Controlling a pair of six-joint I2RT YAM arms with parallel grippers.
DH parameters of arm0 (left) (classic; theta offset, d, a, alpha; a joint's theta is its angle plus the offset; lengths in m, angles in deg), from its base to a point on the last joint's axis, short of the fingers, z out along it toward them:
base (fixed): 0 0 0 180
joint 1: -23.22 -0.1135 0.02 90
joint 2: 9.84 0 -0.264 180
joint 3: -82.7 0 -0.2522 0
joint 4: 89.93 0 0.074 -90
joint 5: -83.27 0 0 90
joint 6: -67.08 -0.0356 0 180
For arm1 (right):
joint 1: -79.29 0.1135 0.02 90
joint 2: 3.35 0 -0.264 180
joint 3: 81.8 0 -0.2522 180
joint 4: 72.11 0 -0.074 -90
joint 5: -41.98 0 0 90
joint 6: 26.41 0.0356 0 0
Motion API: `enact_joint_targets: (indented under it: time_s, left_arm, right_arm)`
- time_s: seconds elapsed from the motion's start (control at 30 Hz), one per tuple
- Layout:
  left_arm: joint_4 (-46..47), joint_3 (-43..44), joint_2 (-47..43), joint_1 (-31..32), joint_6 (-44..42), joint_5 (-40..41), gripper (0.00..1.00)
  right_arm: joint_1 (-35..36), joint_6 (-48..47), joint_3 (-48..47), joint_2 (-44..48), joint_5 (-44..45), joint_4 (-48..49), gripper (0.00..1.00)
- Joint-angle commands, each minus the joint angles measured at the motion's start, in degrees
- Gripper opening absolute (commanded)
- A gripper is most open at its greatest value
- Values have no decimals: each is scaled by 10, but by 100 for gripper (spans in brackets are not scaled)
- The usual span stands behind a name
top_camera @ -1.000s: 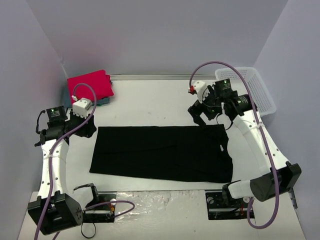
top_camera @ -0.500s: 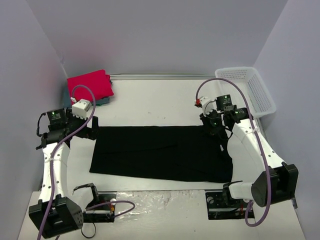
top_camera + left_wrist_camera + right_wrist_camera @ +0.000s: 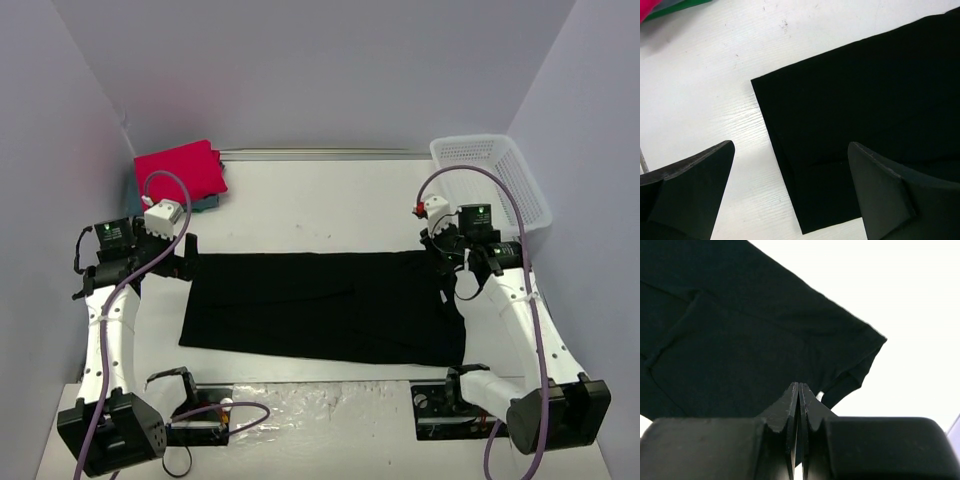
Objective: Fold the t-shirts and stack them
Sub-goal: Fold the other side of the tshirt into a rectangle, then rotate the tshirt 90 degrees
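top external view has the black t-shirt (image 3: 320, 305) spread flat across the middle of the desk (image 3: 300, 200), with a hand at each of its far corners, and that is where i'd expect trouble. the right hand (image 3: 799, 390) is pressed fully shut with its tips hovering above the cloth near the far right corner, by the sleeve. in the right wrist view no cloth is caught between the jaws. if it closes on nothing, or on the top layer only, a lift would leave the corner behind or peel the layers apart. the sleeve there juts out past the body of the shirt and looks a little bunched, so it could flop loose in a fold. the left hand (image 3: 183, 262) is spread wide and holds nothing. in the left wrist view the shirt's far left corner sits just ahead of it and the left edge runs down between the fingers, one over bare desk, the other over cloth. should it drop off that line it may nip only the hem, or miss, and an uneven pull from the two sides would skew the shirt. the red-pink shirt (image 3: 180, 170) lies on the teal-blue shirt (image 3: 207, 203) at the far left corner, close to the left hand.
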Motion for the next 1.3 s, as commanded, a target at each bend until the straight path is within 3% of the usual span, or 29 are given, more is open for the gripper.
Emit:
enact_joint_targets:
  time_s: [0.0, 0.17, 0.27, 0.53, 0.87, 1.27]
  left_arm:
    - [10, 2, -19, -5, 3, -20, 97]
    - [-4, 9, 0, -5, -4, -27, 97]
    - [-6, 9, 11, -5, -10, -31, 97]
    - [-4, 6, 13, -5, -19, -24, 97]
    - [-1, 17, 1, -5, -11, 20, 96]
    - [-4, 17, -4, -5, -14, 35, 95]
  right_arm:
    - [-30, -9, 29, 41, -45, 24, 0]
    - [-68, -5, 37, 46, -48, 34, 2]
    - [-67, -24, 19, -5, -37, 16, 0]
    - [-67, -105, -78, -146, -8, -118, 0]
    - [-66, -198, -67, -229, 51, -252, 0]
    - [-65, -227, -58, -361, 59, -245, 0]
